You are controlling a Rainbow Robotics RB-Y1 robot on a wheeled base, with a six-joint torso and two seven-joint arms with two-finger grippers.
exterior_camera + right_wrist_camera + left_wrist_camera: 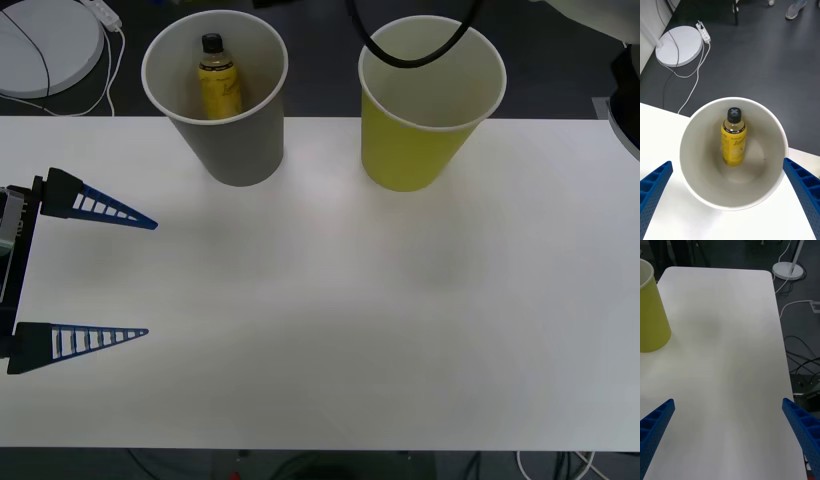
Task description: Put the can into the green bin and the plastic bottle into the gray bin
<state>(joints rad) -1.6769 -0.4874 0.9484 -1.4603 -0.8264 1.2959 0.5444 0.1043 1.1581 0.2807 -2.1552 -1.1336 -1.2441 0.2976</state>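
The plastic bottle (218, 82) stands inside the gray bin (240, 150), long axis near upright and leaning slightly, its black screw cap pointing up toward the open mouth; its body is smooth yellow with a dark neck band. From the right wrist view the bottle (733, 139) sits on the bin's pale floor, ringed by the white rim (780, 131). The bin is a tapered paper-cup shape, matte gray outside, at the far edge of the smooth white worktop (400, 320). Beside it, apart, stands the green bin (410, 150), the same cup shape in yellow-green. The right pincer (730, 202) hangs over the gray bin, its blue ribbed fingers spread wide and holding nothing. The left pincer (150, 277) hovers over the worktop's left side, likewise wide open and empty.
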